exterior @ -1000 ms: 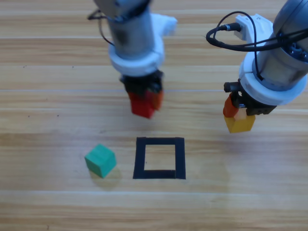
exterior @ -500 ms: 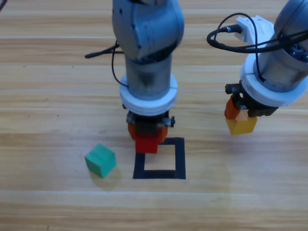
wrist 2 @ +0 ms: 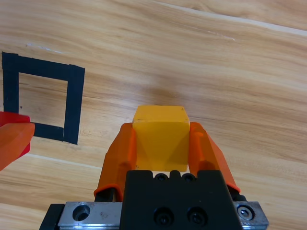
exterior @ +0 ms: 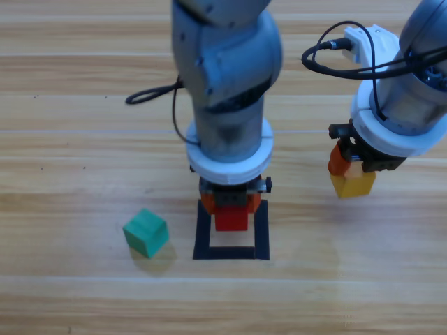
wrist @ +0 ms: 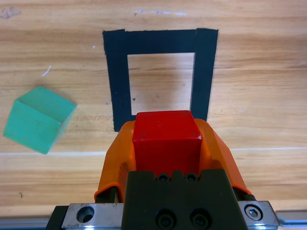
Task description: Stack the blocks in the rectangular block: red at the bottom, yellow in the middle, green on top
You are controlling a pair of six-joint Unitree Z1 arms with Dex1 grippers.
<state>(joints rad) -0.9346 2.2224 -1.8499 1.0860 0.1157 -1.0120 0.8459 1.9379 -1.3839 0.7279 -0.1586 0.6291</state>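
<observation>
My left gripper (exterior: 231, 213) is shut on the red cube (exterior: 231, 217) (wrist: 166, 138) and hangs over the far edge of the black tape square (exterior: 262, 234) (wrist: 120, 76). In the left wrist view the square's opening lies just ahead of the red cube. Off to the right, above the table, my right gripper (exterior: 351, 174) is shut on the yellow cube (exterior: 353, 184) (wrist 2: 159, 135). The green cube (exterior: 146, 232) (wrist: 38, 119) rests on the table left of the square. The tape square (wrist 2: 72, 103) also shows at the left of the right wrist view.
A black cable (exterior: 150, 93) loops behind the left arm and another (exterior: 335, 59) curls over the right arm. Bare wooden table (exterior: 314, 293) lies in front of the square and to its right.
My left arm has carried the red cube forward and right, from behind the square to over its far edge. The right gripper with the yellow cube has barely shifted.
</observation>
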